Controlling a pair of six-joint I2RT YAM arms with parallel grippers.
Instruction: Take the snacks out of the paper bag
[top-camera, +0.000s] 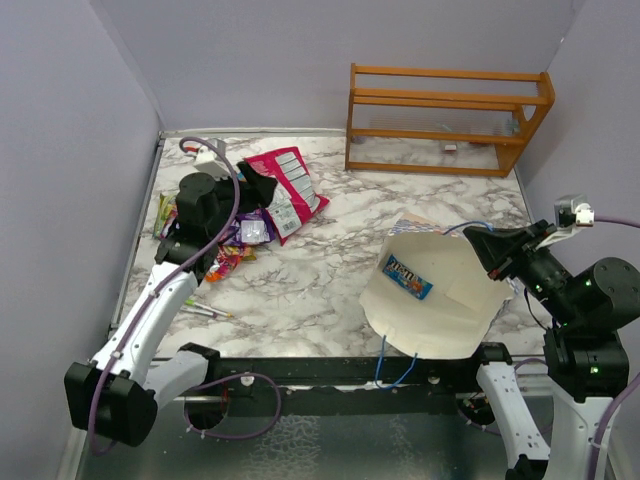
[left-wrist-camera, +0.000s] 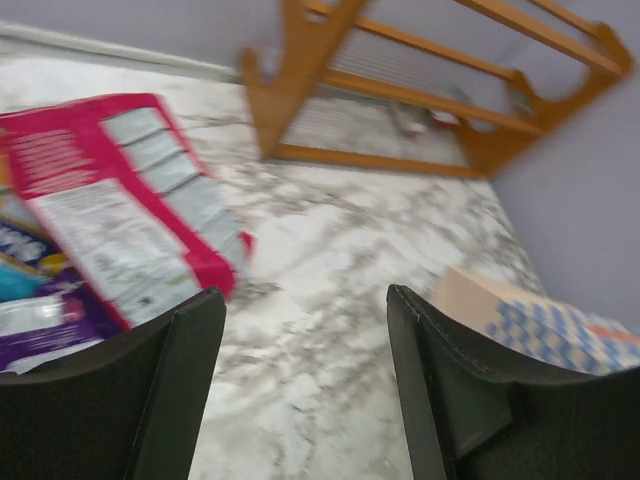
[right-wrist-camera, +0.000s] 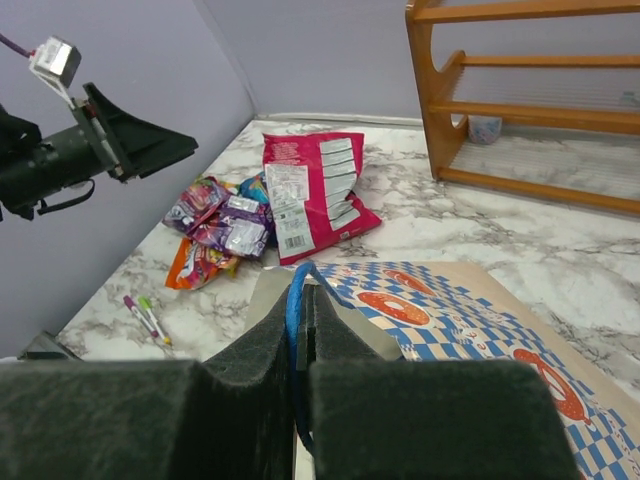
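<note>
A marble table (top-camera: 330, 270) is being enclosed by lilac walls (top-camera: 250, 60); an orange rack (top-camera: 430, 167) is being kept at its far right.

1. The table (top-camera: 330, 270) has a white and grey marble top.
2. An orange wooden rack (top-camera: 445, 120) stands at the far right corner.
3. A pile of small snacks (top-camera: 238, 238) lies on the left side. A big red-pink packet (top-camera: 288, 190) lies touching the pile.
4. Two thin pens (right-wrist-camera: 147, 318) lie near the front left edge.
5. A paper bag (top-camera: 440, 300) rests at the near right.
</note>
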